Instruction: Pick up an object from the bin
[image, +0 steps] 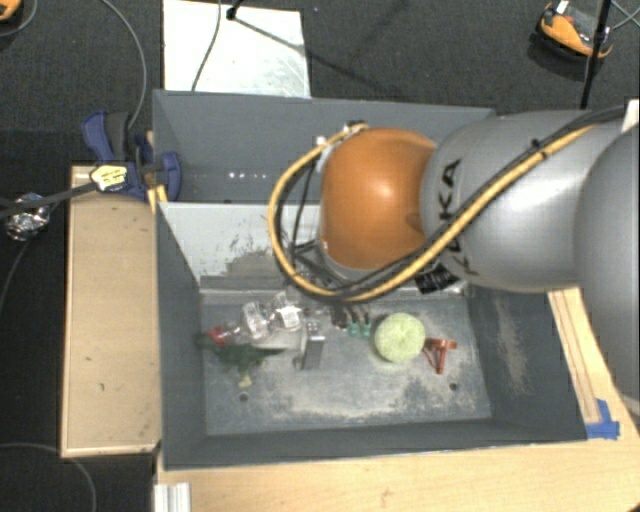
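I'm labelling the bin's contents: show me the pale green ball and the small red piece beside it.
pale green ball (400, 337), camera view, middle of its rounded top.
small red piece (438, 353), camera view, its middle.

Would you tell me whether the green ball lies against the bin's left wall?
No: the ball lies right of the middle of the bin floor, beside a small red thing.

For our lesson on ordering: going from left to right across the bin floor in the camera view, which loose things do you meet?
Dark green jagged thing → clear shiny plastic piece → round yellow-green fuzzy ball → small reddish-brown piece.
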